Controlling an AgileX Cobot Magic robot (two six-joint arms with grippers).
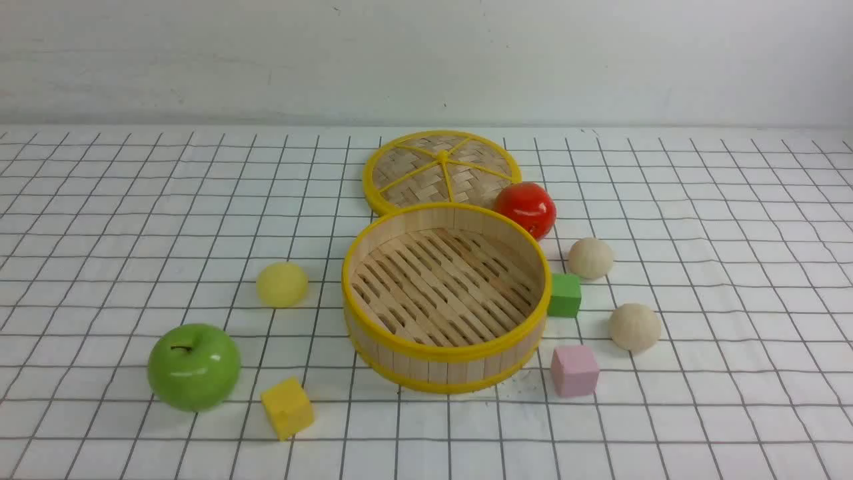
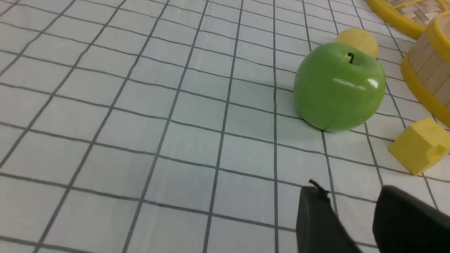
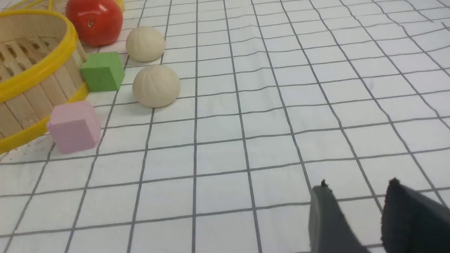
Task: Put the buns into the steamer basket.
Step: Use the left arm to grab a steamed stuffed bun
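The left hand [image 2: 346, 214], part open and empty, is nearer the yellow bun [image 1: 282, 285], which lies beyond the green apple [image 1: 194, 367] from it, between the steamer basket [image 1: 447, 353] and the bench's [image 1: 100, 267] left edge.

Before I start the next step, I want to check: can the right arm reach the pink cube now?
Probably yes: the right fingers look open and empty, and nothing stands between them and the pink cube. The steamer basket beside it could hamper one side.
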